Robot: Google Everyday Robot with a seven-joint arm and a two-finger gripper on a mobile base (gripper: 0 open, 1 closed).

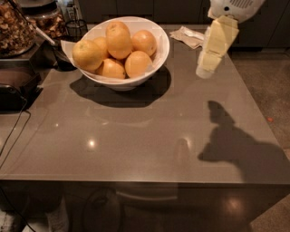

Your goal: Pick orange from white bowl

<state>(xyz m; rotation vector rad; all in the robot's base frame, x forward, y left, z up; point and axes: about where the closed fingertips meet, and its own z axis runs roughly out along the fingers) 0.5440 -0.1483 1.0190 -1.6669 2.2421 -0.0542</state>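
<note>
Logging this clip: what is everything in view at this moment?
white bowl: one, glossy white, back left of the table
oranges: at least five, orange, piled in the white bowl
paper lining: one, white, sticking out past the bowl's left rim
crumpled paper: one, tan, on the table behind and right of the bowl
table: one, glossy grey, fills the middle of the view
snack containers: at least two, clear with brown contents, top left, beyond the table
cable: one, black, at the table's left edge
gripper: one, cream, in the air right of the bowl, holding nothing
arm housing: one, white, top right corner
</note>
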